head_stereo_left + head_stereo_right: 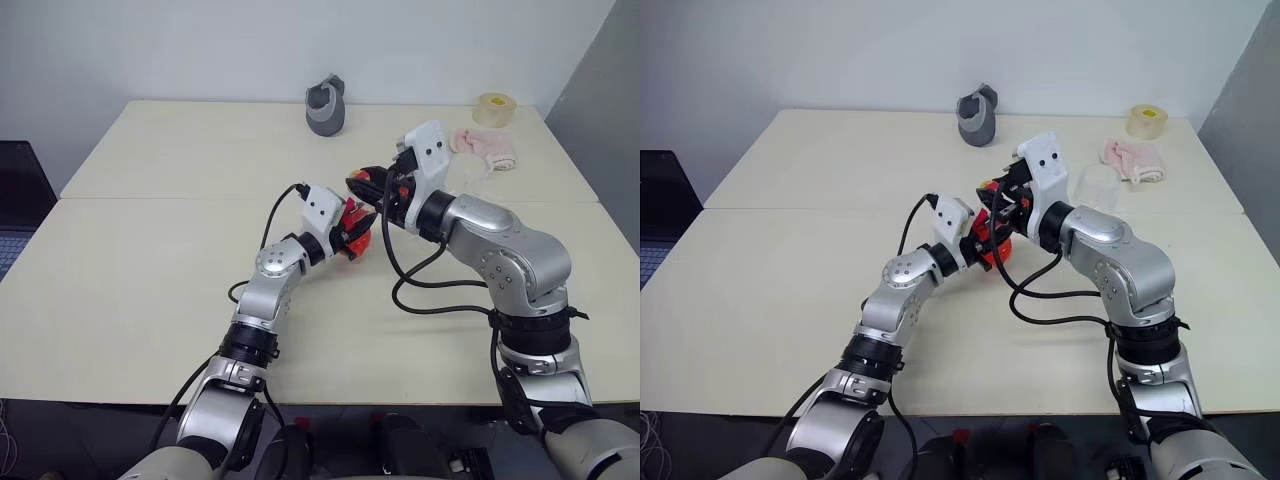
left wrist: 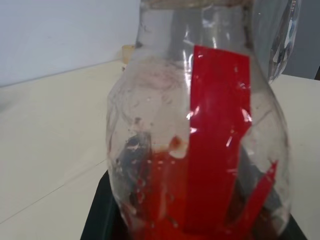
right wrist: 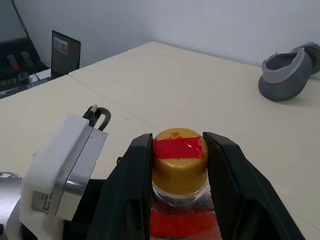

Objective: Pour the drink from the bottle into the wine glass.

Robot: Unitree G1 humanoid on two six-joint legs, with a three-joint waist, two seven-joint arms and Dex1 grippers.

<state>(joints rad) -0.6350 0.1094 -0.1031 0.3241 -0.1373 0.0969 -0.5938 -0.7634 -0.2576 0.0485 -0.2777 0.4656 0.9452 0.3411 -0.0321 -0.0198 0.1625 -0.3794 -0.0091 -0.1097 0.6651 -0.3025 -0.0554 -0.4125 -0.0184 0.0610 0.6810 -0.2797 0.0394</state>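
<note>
Over the middle of the table, my left gripper [image 1: 350, 232] is shut on the bulbous body of the small clear bottle [image 2: 200, 150]. The bottle is upright and has a red strip down its side. The red drink [image 2: 160, 205] sits low in its base. From the right, my right gripper [image 3: 178, 145] reaches in, and its two black fingers [image 3: 132, 170] press on either side of the gold cap [image 3: 178, 165], which has red tape on top. The clear wine glass [image 1: 1096, 186] stands just behind my right forearm, toward the back right.
A grey moulded object [image 1: 326, 106] sits at the back centre of the cream table [image 1: 150, 280]. A tape roll [image 1: 493, 109] and a pink cloth [image 1: 487, 147] lie at the back right. A dark device [image 1: 18, 195] stands off the table's left edge.
</note>
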